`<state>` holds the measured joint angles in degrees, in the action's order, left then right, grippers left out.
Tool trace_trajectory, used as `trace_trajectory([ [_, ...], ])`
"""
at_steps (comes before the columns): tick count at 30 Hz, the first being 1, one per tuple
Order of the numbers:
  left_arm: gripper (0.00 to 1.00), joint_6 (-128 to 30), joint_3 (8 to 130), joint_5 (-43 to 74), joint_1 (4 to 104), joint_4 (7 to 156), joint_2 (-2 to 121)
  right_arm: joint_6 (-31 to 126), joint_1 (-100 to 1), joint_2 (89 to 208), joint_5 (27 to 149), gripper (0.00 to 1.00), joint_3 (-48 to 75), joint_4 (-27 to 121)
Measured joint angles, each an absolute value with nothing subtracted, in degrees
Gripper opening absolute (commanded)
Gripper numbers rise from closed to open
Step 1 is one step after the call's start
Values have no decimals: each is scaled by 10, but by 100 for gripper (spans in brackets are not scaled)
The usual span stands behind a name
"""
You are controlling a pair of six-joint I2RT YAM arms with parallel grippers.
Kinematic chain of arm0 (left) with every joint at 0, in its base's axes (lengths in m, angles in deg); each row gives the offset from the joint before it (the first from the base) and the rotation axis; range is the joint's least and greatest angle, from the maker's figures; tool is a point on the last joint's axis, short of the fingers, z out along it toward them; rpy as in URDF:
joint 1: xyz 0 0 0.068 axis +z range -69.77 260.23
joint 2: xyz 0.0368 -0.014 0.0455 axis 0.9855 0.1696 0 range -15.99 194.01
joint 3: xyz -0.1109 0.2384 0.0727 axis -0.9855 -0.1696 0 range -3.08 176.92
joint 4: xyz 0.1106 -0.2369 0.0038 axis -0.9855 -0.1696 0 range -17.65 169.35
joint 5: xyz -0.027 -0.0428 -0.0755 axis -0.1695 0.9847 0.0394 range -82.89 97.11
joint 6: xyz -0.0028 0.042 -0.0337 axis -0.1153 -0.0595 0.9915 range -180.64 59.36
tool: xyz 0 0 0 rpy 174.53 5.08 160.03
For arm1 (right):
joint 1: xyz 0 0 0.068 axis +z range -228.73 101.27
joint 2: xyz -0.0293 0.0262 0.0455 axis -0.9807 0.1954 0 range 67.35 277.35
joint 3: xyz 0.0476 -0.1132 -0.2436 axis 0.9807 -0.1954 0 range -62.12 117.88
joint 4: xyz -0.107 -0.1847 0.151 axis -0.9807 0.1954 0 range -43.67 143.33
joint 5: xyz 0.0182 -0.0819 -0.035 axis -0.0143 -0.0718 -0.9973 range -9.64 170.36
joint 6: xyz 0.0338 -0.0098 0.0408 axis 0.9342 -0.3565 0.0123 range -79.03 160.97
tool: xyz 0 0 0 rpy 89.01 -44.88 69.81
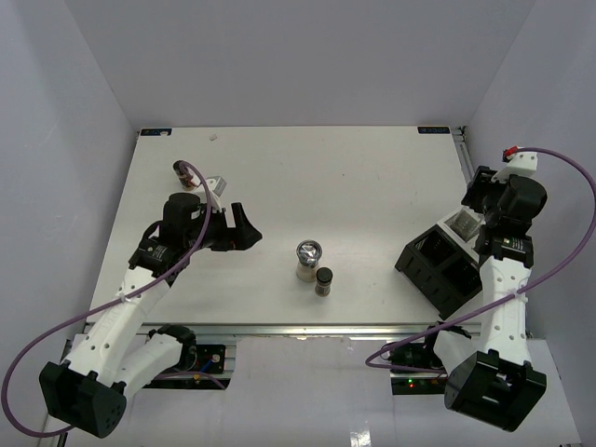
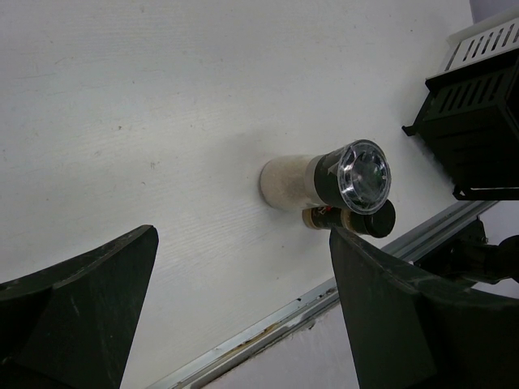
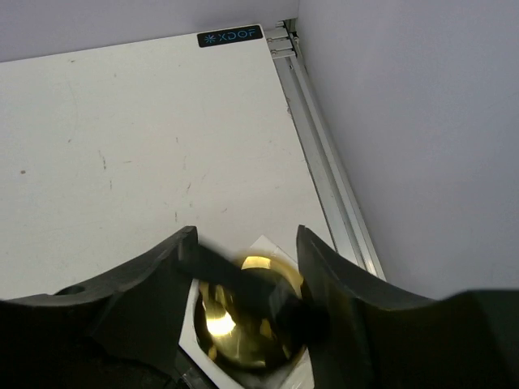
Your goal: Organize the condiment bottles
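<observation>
A chrome-topped shaker (image 1: 309,257) (image 2: 324,180) stands mid-table. A small dark black-capped jar (image 1: 324,281) (image 2: 357,219) touches its near side. My left gripper (image 1: 244,229) (image 2: 243,308) is wide open and empty, left of the pair. Another small dark bottle (image 1: 183,172) stands behind the left arm. The clear glass bottle with the gold spout (image 1: 463,223) (image 3: 243,316) sits at the far corner of the black rack (image 1: 445,268). My right gripper (image 1: 480,200) (image 3: 246,267) is over it, jaws close on either side of the gold top. Whether they touch is hidden.
The rack (image 2: 478,121) stands at the table's right side, near the metal rail (image 3: 324,154) and the right wall. The table's front rail (image 2: 324,296) runs just below the shaker in the left wrist view.
</observation>
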<state>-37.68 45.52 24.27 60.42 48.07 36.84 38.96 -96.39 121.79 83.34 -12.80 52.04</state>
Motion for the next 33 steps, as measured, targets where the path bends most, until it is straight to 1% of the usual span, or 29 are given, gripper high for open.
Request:
trace_trajectory([
  [1,98,-377,455,242,604,479,365,392,-964,1217,834,65,-128,520],
  [2,98,-377,455,242,604,476,360,392,-964,1217,834,73,-128,521],
  [5,98,-377,456,243,604,470,347,396,-964,1217,835,83,-127,524],
  [9,98,-377,462,243,604,461,339,401,-964,1218,837,87,-109,544],
  [11,98,-376,468,243,604,457,339,403,-964,1220,842,91,-87,561],
  [12,98,-376,472,243,604,455,339,404,-964,1221,845,95,-75,568],
  [14,98,-375,479,243,604,451,338,404,-964,1223,851,98,-48,586],
  [23,98,-370,500,243,604,437,328,405,-964,1260,855,98,114,717],
  [25,98,-367,500,243,604,435,328,407,-964,1269,873,98,141,740],
  [28,98,-361,502,243,604,433,330,419,-960,1283,908,95,177,767],
  [30,98,-355,507,242,604,435,336,430,-938,1292,928,94,199,773],
  [33,98,-344,513,240,604,442,354,438,-862,1307,928,94,237,789],
])
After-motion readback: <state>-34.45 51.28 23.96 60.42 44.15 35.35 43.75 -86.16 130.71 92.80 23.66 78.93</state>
